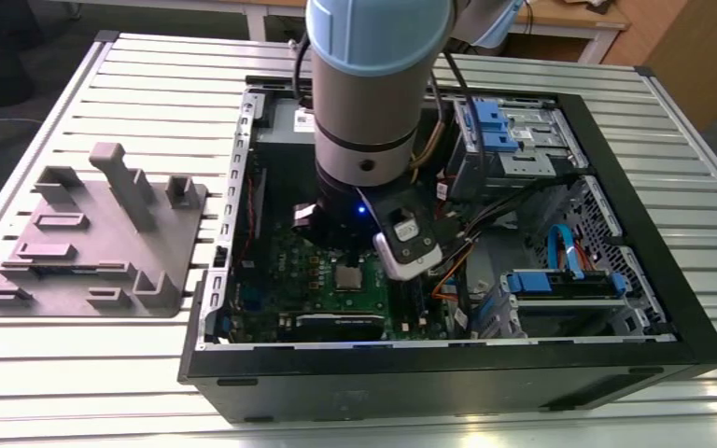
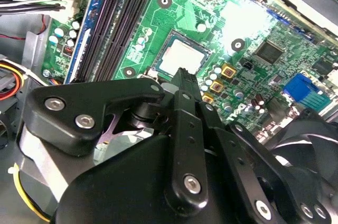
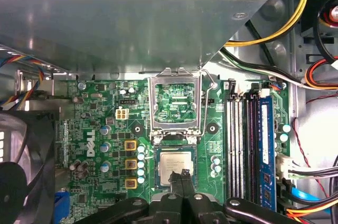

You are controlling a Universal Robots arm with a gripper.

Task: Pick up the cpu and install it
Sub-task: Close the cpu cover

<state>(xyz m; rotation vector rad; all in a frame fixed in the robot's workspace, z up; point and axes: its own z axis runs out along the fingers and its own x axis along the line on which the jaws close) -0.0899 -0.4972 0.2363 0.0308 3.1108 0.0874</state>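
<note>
The cpu (image 3: 173,161) lies flat in its socket on the green motherboard (image 3: 95,129), silvery top up; it also shows in the second wrist view (image 2: 182,56) and the exterior view (image 1: 350,277). The metal socket frame (image 3: 176,100) stands tilted open just beyond it. My gripper (image 3: 184,174) hangs low over the cpu's near edge with its two black fingers pressed together and nothing between them; in the second wrist view the gripper (image 2: 185,73) ends right at the chip's rim. Whether the tips touch the chip cannot be told.
The board sits inside an open black PC case (image 1: 458,373). A power supply box (image 3: 132,18) overhangs the socket frame. Memory slots (image 3: 237,139) and loose cables (image 3: 296,76) run beside the socket, a fan (image 3: 21,150) on the other side. A grey fixture plate (image 1: 97,238) lies outside the case.
</note>
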